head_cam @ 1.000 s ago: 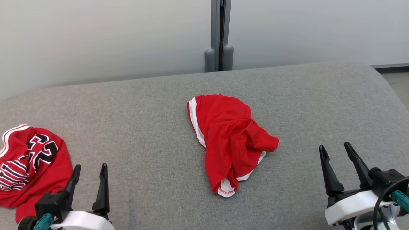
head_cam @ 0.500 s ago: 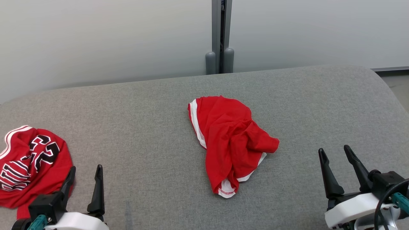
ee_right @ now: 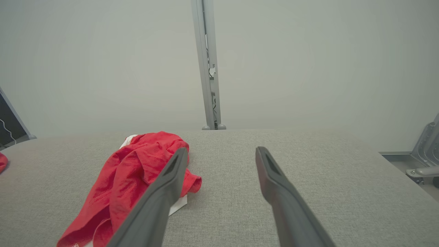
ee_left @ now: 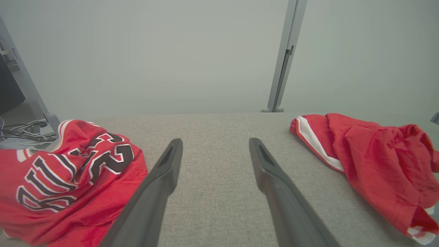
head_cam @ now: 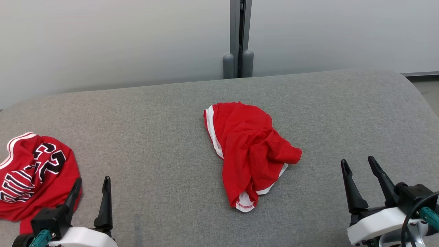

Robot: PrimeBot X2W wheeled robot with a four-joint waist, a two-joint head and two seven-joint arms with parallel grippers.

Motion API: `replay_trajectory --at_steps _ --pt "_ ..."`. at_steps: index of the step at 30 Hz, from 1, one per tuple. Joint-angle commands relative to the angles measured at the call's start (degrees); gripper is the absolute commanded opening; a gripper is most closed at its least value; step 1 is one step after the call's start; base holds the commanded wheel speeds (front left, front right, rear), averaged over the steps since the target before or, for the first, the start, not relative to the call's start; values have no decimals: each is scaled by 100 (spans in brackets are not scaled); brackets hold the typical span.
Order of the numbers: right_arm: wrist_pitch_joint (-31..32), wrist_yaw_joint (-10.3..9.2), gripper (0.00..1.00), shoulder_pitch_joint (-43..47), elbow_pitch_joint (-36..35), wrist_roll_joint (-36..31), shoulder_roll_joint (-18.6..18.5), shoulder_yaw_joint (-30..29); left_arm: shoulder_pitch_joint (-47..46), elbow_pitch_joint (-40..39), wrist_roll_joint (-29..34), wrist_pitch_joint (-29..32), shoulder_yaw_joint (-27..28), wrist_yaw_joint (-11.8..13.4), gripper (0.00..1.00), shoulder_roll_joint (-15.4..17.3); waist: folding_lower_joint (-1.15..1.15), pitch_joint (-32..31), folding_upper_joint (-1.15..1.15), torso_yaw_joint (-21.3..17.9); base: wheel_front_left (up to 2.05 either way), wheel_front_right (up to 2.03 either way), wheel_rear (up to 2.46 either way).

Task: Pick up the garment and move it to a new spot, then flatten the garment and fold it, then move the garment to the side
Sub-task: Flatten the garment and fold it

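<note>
A crumpled red garment with white trim lies in the middle of the grey padded surface; it appears at the right of the left wrist view and at the left of the right wrist view. My left gripper stands open near the front left, well left of the garment, with nothing between its fingers. My right gripper is open at the front right, a short way right of the garment, also empty.
A second red jersey with black and white lettering lies bunched at the left edge, just beside my left gripper. A pale wall with a grey post stands behind the surface. The surface curves down at the right edge.
The head view has shifted slightly. My left gripper has stayed in the same place. Both garments lie as before and both grippers stay open.
</note>
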Motion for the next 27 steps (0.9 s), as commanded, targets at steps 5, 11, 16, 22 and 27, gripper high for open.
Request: replay_trajectory --at_steps 5,11,16,22,27 --pt "-29 13 100 -71 7 -16 -40 31 -126 -17 -35 -1 -12 29 100 42 0 45 0 29 0 0 0" --pt "80 13 100 -240 107 -48 -131 850 -249 -44 -20 5 -57 3 100 43 0 164 0 170 0 0 0" --pt "212 11 100 -430 386 -9 -334 2136 -451 -37 27 -23 -124 -44 100 8 0 290 0 476 0 0 0" --pt "199 8 100 -722 1020 12 -591 3139 -596 56 -26 -152 -122 -9 100 -113 0 440 0 874 0 0 0" --pt "30 8 100 -1115 1712 -172 -781 3501 -689 154 -68 -244 -146 -63 100 -163 0 588 0 1107 0 0 0"
